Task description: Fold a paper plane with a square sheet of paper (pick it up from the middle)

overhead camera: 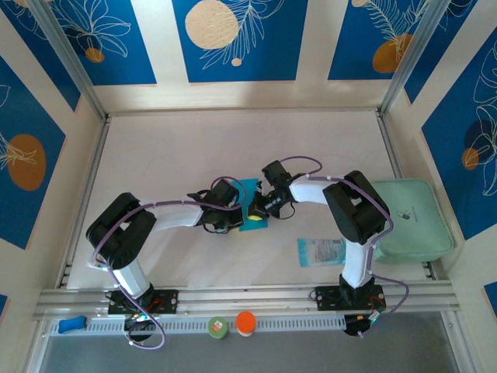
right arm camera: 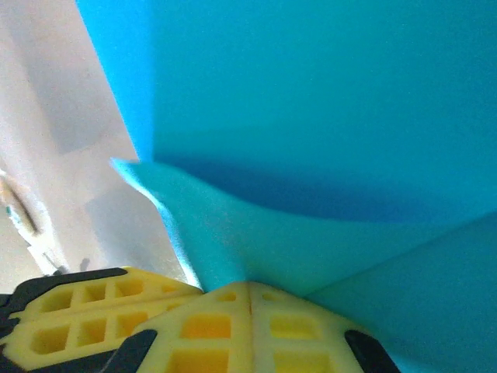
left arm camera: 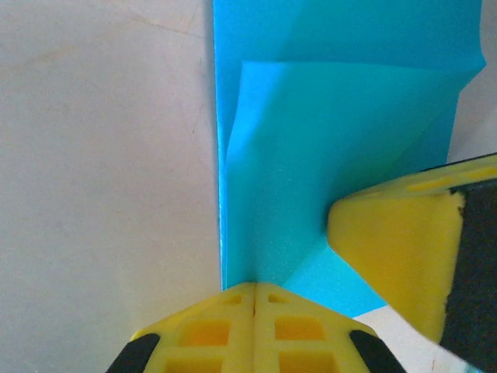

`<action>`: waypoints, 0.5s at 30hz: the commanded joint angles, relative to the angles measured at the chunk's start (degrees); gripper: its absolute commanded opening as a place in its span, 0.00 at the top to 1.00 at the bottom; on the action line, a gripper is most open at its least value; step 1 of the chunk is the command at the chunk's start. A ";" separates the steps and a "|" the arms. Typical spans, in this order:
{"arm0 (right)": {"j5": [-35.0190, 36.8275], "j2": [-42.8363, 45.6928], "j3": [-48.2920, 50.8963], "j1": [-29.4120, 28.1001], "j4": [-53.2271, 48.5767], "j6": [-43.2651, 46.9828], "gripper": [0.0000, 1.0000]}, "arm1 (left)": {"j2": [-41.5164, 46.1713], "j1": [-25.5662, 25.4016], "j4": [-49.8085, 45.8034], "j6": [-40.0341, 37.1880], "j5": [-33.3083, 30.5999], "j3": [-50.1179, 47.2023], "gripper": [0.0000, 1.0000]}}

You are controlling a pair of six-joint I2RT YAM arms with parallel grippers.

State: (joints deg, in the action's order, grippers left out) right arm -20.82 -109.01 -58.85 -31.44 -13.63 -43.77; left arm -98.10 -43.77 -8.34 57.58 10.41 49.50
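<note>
The square sheet of paper (overhead camera: 250, 189) is cyan and partly folded, lying mid-table between my two wrists. My left gripper (overhead camera: 238, 212) comes at it from the left and my right gripper (overhead camera: 262, 207) from the right, their tips almost touching. In the left wrist view a raised flap of the paper (left arm camera: 326, 140) narrows down into the closed tips of my left gripper (left arm camera: 255, 284), and a right finger (left arm camera: 396, 249) sits beside them. In the right wrist view a curled flap of the paper (right arm camera: 256, 233) runs into my right gripper (right arm camera: 249, 283), which is shut on it.
A pale printed packet (overhead camera: 320, 252) lies on the table on the near side of my right forearm. A mint-green rounded bin (overhead camera: 409, 219) rests at the right wall. Two small capped jars (overhead camera: 245, 322) and a blue item (overhead camera: 71, 323) sit on the near rail.
</note>
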 commanded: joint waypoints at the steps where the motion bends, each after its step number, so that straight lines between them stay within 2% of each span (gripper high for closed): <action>1: 6.07 -3.66 -0.99 5.29 0.35 1.25 1.00 | -1.46 -0.33 -10.72 -0.42 -1.19 -3.72 1.00; 10: 7.38 -5.58 -6.01 13.82 -0.78 2.02 1.00 | -1.14 -0.28 -9.62 -1.04 -0.01 -3.50 1.00; 15: 6.89 -2.23 -6.88 13.35 -1.72 3.49 1.00 | -0.64 -0.32 -10.10 -2.68 0.05 -0.89 1.00</action>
State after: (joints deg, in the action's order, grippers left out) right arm -16.58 -112.53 -65.06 -16.27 -12.29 -42.22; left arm -98.00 -43.75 -7.51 56.66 10.44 49.23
